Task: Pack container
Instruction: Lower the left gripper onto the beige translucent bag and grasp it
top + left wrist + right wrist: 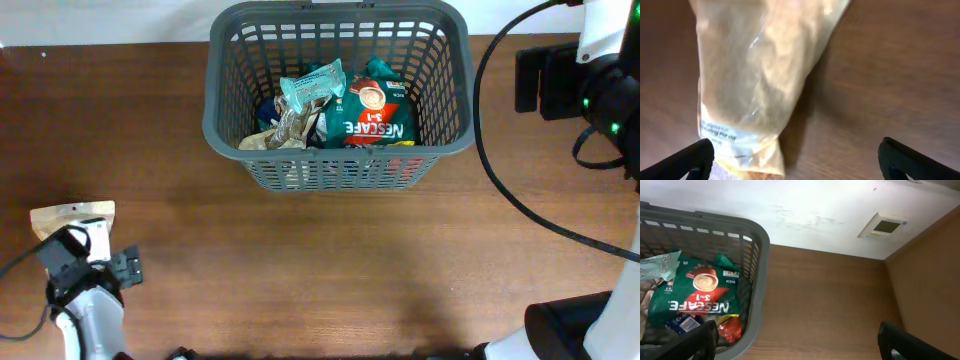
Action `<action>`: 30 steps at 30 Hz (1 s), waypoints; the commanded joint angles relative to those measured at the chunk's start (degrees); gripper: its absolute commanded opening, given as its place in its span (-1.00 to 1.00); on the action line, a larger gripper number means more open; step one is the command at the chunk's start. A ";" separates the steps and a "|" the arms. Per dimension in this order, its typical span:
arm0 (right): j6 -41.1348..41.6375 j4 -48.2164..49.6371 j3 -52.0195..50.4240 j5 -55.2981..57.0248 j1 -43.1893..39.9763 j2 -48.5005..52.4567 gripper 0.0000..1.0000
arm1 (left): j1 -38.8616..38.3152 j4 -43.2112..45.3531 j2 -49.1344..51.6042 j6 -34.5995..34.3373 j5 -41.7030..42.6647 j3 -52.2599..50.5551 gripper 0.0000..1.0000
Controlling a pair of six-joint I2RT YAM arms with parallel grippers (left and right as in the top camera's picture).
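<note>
Nearest, the left arm (85, 300) sits near-left of the container (215, 130), well apart from it. The left jaws are spread wide and grip nothing. A tan packet (72, 213) lies flat on the tabletop (330, 270) just beyond them. In the left wrist view this packet (755, 75) is translucent, with a white printed label at its near end. That end lies beside one fingertip (695, 157); contact cannot be confirmed.

Farther out, the container stands upright at the far middle of the tabletop. Inside it:
- a green Nescafé packet (372, 112) on the right half;
- a pale turquoise packet (312, 85) lying partly over the green one's left edge;
- a brownish packet (275, 135) against the left near wall.

The right arm (600, 90) is to the right of the container, apart from it. The right jaws are spread and grip nothing. The right wrist view looks past them at the container's corner (757, 280).
</note>
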 commanded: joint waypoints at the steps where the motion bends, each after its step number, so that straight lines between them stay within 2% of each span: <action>1: 0.15 -0.13 -0.22 0.15 -0.24 0.13 0.98 | 3.76 1.11 1.27 -0.90 1.31 1.40 0.99; 8: 0.13 -0.11 -0.22 0.15 -0.24 0.13 0.98 | 8.76 1.66 1.29 -0.63 1.33 2.80 0.99; 21: 0.13 -0.13 -0.33 1.73 -0.26 0.13 0.98 | 8.83 3.63 2.21 0.76 4.57 2.84 0.99; 30: 0.13 -0.13 -2.69 3.17 -0.24 0.13 0.98 | 8.83 6.32 7.34 0.76 4.59 2.95 1.00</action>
